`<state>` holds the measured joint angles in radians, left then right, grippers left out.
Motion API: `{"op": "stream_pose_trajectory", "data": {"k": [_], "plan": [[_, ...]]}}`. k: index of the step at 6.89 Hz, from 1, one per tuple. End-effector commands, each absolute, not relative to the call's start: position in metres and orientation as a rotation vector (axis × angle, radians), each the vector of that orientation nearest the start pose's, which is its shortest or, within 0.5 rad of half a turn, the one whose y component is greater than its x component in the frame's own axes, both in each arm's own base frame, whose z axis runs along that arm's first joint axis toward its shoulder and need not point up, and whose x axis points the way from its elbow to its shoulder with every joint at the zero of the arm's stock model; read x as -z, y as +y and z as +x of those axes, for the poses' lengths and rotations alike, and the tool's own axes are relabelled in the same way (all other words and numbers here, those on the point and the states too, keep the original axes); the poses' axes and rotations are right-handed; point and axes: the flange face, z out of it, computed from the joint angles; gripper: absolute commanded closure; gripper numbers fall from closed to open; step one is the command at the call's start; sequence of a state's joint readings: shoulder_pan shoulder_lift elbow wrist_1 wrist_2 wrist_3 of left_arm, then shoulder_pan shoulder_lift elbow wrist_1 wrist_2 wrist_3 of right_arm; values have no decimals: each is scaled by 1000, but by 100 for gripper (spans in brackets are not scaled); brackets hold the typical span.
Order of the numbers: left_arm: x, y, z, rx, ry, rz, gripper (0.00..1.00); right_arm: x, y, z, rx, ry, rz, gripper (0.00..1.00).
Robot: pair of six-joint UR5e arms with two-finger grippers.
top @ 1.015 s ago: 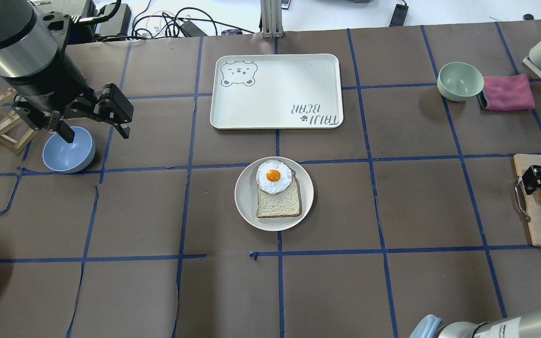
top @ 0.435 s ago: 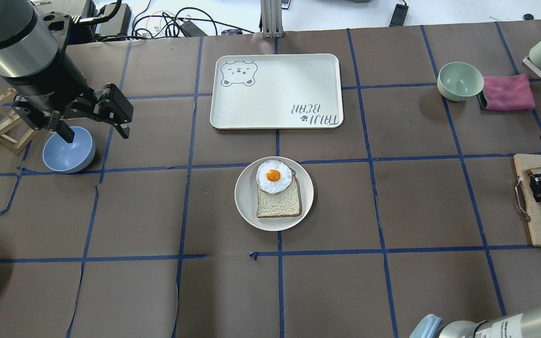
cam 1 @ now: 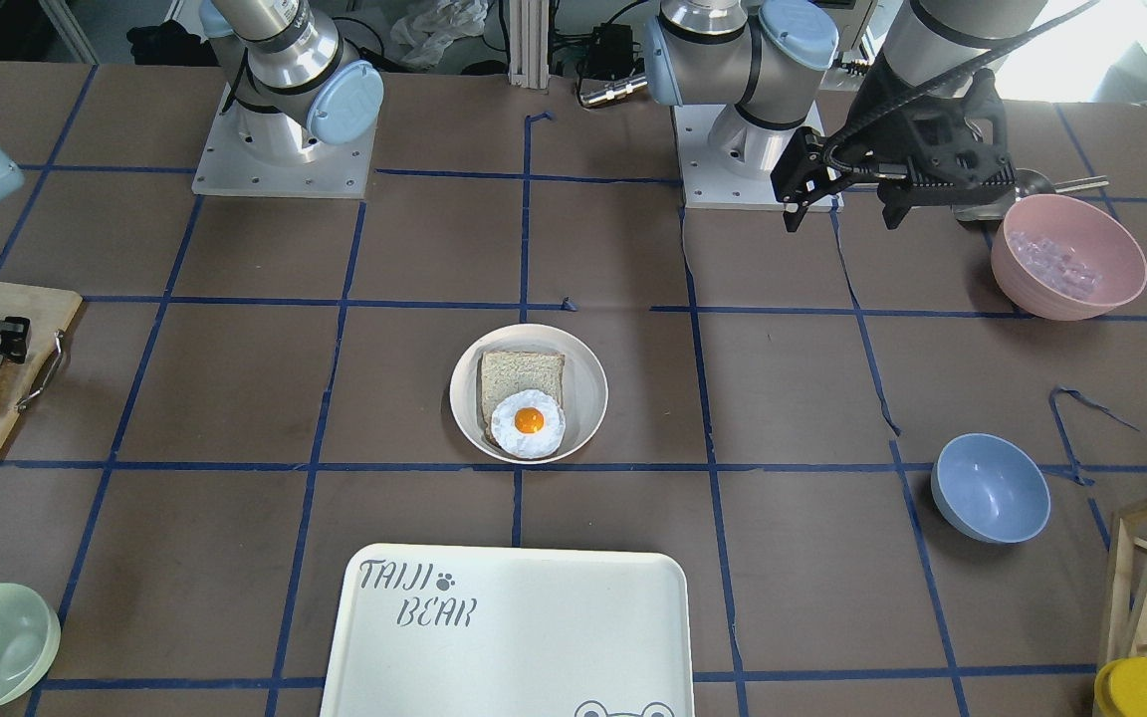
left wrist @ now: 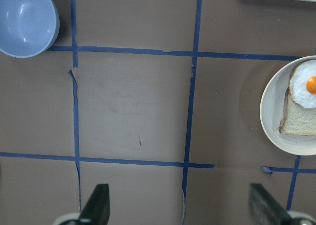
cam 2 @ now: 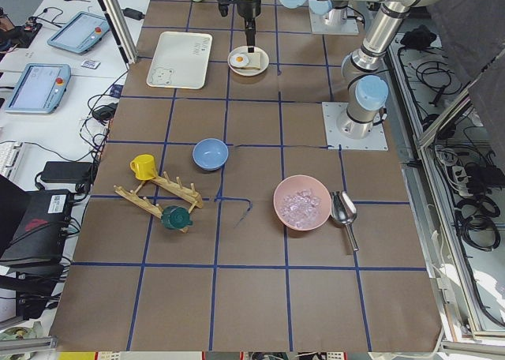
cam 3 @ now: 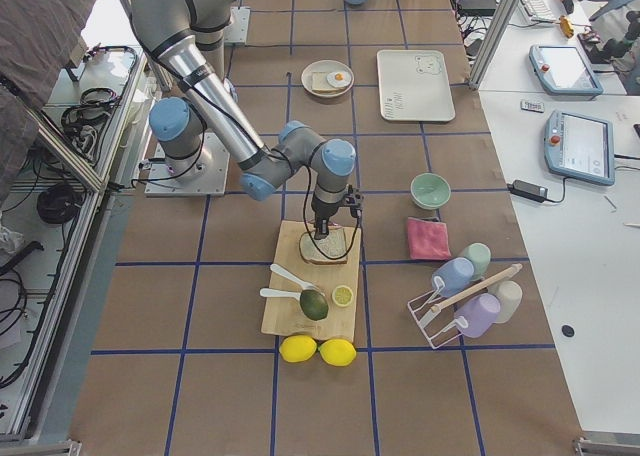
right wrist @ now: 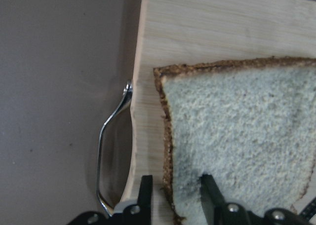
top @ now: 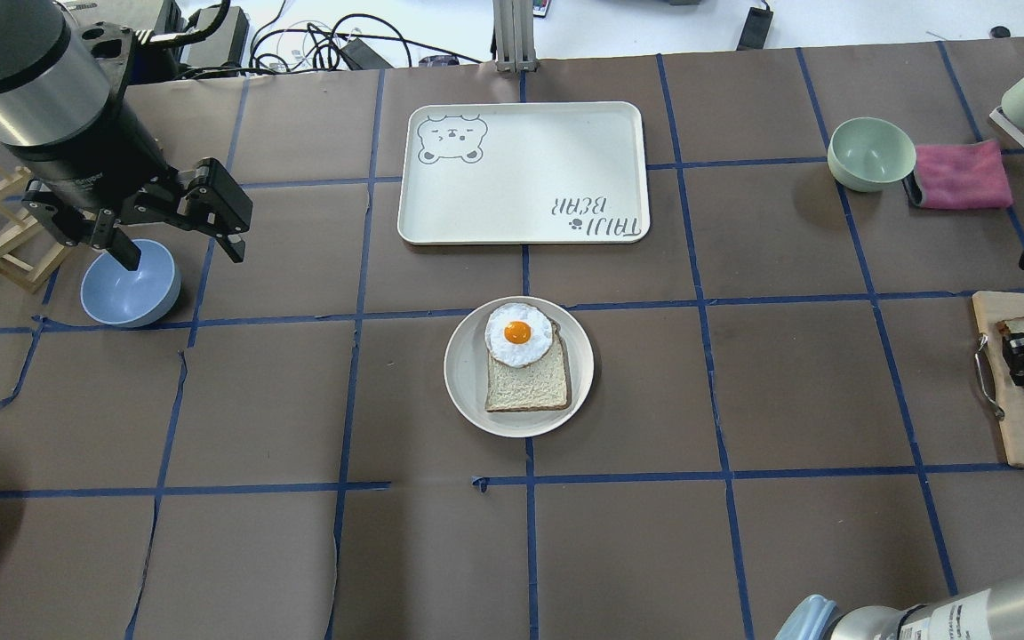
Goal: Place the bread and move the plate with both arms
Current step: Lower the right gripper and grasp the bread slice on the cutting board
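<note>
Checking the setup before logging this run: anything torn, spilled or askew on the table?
Nothing spilled. The blue tape is torn near the blue bowl, and a loose tape strip curls up there. On the plate, the fried egg overhangs the toast's edge. Otherwise nothing stands out.

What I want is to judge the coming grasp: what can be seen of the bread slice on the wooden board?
The bread is one slice with pale grey-white, porous crumb and a dark brown crust. It lies flat on the wooden board, near the side with the metal handle. The right gripper is partly open and closing, its fingers either side of the crust; whether they touch it cannot be told.
</note>
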<state>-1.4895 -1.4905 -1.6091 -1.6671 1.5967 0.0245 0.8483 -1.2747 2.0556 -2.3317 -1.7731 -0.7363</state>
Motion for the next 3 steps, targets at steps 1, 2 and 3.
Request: {"op": "stream_pose_trajectory", "data": {"k": [1, 2, 3], "plan": [[-497, -461, -94, -88, 3116, -87, 0, -192, -450, -247, -251, 3268, -24, 81], [-497, -461, -94, -88, 3118, -87, 0, -191, -450, -246, -253, 3268, -24, 93], [-498, -461, -94, -86, 3118, -87, 0, -191, -450, -246, -254, 3269, -19, 100]]}}
